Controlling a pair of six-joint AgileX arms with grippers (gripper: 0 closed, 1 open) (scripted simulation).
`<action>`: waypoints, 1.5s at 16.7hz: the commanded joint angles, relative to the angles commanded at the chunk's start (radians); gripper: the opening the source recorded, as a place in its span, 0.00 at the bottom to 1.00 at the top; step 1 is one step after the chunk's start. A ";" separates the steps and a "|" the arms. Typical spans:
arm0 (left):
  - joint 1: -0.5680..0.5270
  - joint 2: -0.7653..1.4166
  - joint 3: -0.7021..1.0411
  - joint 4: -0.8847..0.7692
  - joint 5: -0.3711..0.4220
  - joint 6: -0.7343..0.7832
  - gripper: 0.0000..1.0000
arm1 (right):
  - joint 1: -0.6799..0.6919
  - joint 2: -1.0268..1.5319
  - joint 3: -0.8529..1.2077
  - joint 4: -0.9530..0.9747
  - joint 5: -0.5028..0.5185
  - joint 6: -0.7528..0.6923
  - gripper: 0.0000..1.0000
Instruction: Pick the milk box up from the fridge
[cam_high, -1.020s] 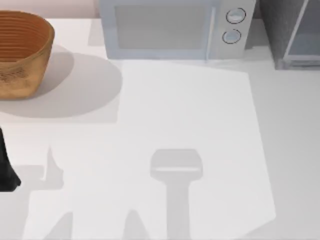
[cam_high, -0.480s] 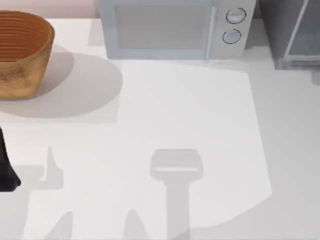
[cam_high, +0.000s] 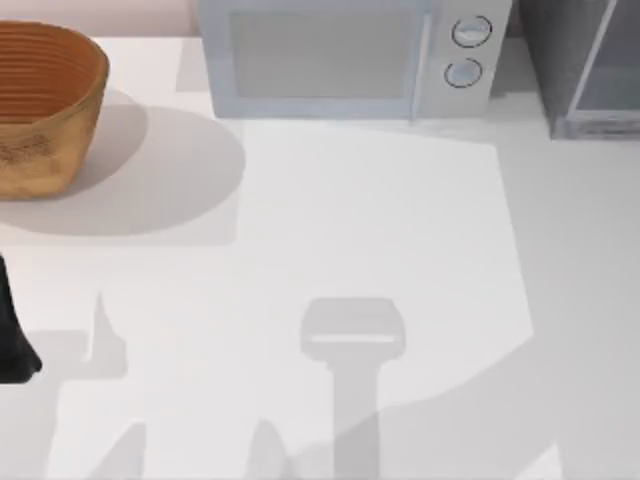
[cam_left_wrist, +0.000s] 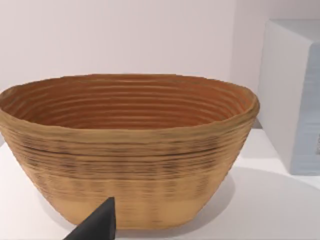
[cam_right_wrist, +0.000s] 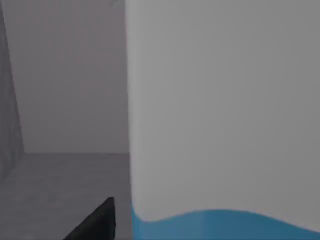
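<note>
table (cam_high: 380, 220): wide bare span between the appliances and the arms.
fridge (cam_high: 585, 65): top view's far right corner, dark grey with a glassy door panel; grey inner walls in the right wrist view.
microwave (cam_high: 345, 55): just left of the fridge, not the target.
wicker basket (cam_high: 45, 105): far left, faces the parked left arm (cam_high: 12, 335).
milk box (cam_right_wrist: 225, 115): inside the fridge, right up against the right wrist camera, white face over a blue band.
right gripper (cam_right_wrist: 97, 222): one dark fingertip beside the carton (opening and hold: can't tell).
advice: centre the carton between the fingers, close squarely, pull straight out clear of the door frame.
</note>
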 joint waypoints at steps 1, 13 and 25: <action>0.000 0.000 0.000 0.000 0.000 0.000 1.00 | 0.003 0.008 0.013 -0.009 0.003 0.000 1.00; 0.000 0.000 0.000 0.000 0.000 0.000 1.00 | 0.003 0.010 0.017 -0.011 0.003 0.000 0.40; 0.000 0.000 0.000 0.000 0.000 0.000 1.00 | 0.003 0.010 0.017 -0.011 0.003 0.000 0.00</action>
